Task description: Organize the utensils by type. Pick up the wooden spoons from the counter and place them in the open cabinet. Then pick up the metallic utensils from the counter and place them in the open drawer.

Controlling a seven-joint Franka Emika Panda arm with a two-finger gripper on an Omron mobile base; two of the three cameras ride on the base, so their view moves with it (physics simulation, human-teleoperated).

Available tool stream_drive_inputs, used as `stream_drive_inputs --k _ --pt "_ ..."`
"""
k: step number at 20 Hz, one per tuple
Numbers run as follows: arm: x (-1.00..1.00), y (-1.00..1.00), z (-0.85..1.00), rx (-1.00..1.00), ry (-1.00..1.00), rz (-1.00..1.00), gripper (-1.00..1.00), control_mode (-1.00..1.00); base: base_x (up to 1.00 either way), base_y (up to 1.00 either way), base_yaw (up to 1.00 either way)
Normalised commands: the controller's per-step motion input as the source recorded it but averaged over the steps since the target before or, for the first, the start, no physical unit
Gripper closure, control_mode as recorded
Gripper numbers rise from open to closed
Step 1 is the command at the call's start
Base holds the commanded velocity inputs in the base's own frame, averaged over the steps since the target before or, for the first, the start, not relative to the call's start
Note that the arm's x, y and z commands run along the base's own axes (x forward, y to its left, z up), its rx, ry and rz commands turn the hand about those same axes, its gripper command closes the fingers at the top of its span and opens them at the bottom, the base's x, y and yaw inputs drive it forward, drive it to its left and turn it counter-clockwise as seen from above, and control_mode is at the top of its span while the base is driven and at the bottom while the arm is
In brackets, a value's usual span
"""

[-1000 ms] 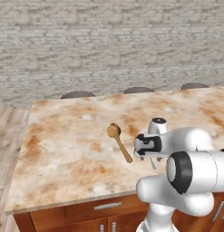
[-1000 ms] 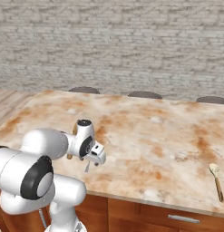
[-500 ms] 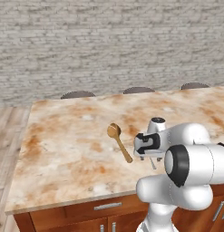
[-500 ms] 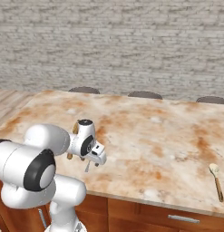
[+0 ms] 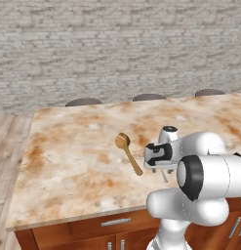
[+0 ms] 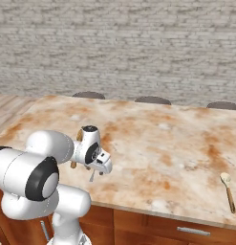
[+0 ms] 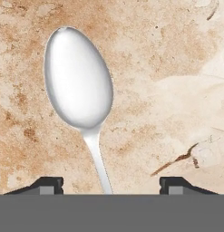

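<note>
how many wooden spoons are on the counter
2: one wooden spoon lies just left of the arm; the other spoon lies near the counter's front right edge. The arm may hide more.

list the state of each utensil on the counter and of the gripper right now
small silver teaspoon: flat on the counter, its handle between the fingertips, not lifted
brown wooden spoon: lying flat beside the arm, untouched
second wooden spoon: flat near the counter's front edge
two-finger gripper: jaws apart, straddling the teaspoon handle

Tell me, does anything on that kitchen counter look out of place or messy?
Nothing is spilled or broken. The utensils just lie scattered on the counter: one wooden spoon beside the arm, another wooden spoon far off near the front edge, and a silver spoon lying between the gripper's fingertips.
</note>
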Motion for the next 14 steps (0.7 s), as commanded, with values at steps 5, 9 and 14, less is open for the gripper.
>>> stream_drive_inputs --k 5,9,14 --pt "0.00 0.00 0.00 0.00 0.00 0.00 1.00 -1.00 0.00 0.00 0.00" --pt "0.00 0.00 0.00 0.00 0.00 0.00 1.00 -1.00 0.00 0.00 0.00" --pt "0.00 0.00 0.00 0.00 0.00 0.00 1.00 -1.00 0.00 0.00 0.00"
